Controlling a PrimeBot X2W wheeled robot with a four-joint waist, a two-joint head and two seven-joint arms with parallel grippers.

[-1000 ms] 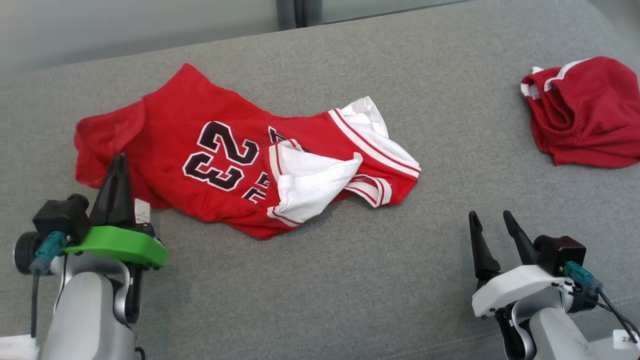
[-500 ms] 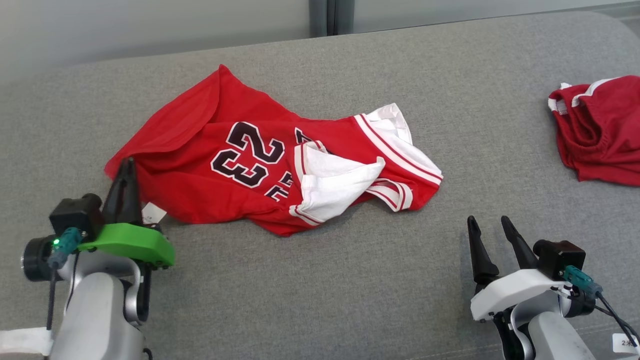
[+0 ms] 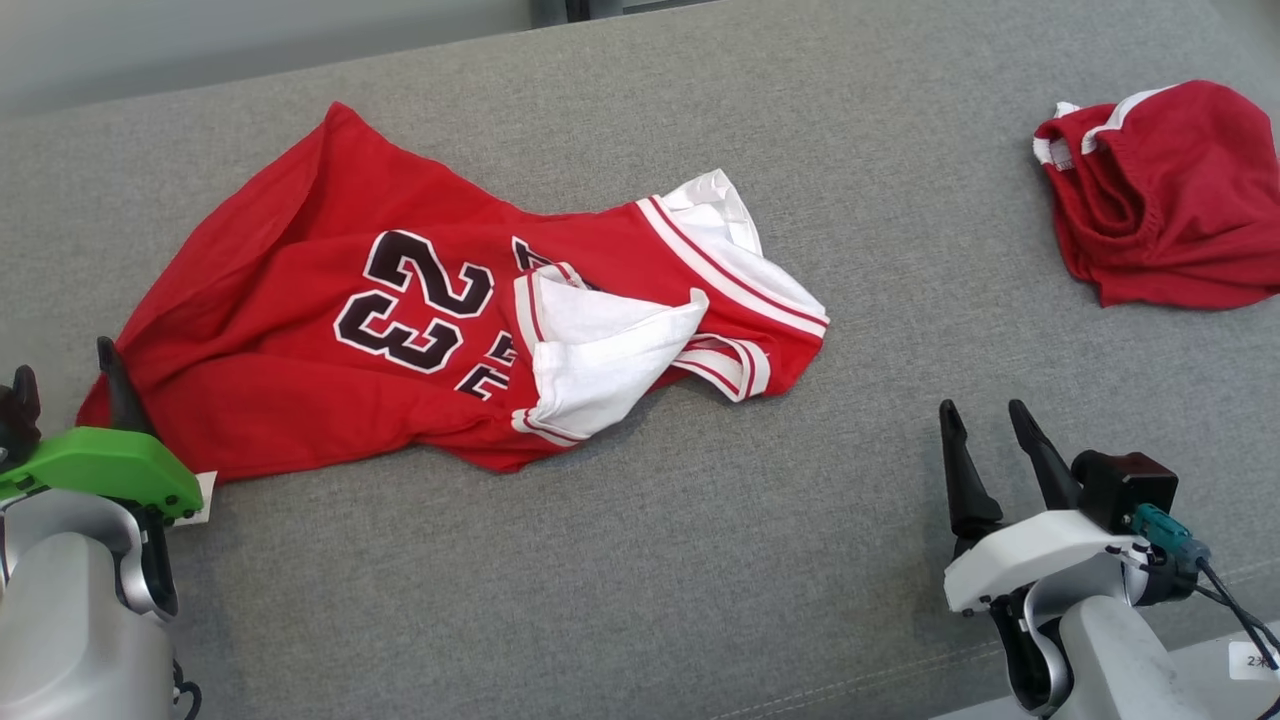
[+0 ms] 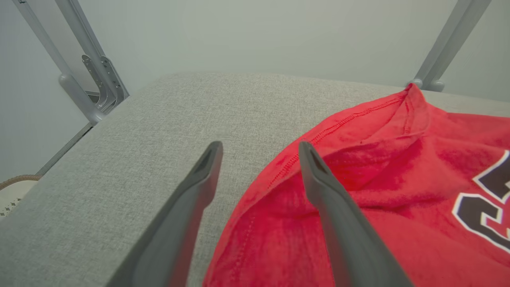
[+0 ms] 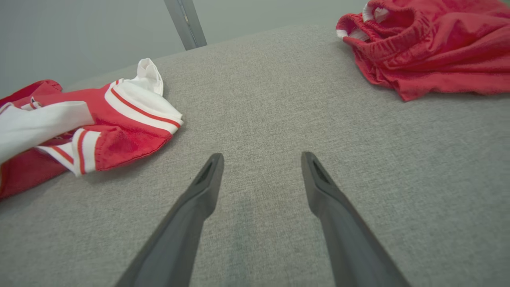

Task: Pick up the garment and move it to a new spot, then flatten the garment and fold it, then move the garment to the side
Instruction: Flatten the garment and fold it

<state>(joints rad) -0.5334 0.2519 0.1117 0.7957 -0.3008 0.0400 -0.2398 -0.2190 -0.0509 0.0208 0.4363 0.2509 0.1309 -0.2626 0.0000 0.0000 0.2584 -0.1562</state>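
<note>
1. The red jersey (image 3: 400, 330) is lying rumpled on the grey cushion (image 3: 700, 580), left of centre, its white-trimmed end bunched.
2. The left gripper (image 3: 62, 385) is being held with fingers apart at the jersey's lower-left corner – nothing is being clamped, and 1 finger is standing over the hem.
3. The right gripper (image 3: 982, 425) is being held apart over bare cushion, well clear of the jersey.
4. Flattening is judged to be in hand – next, the bunched end is needing to be gripped and drawn outward.
</note>
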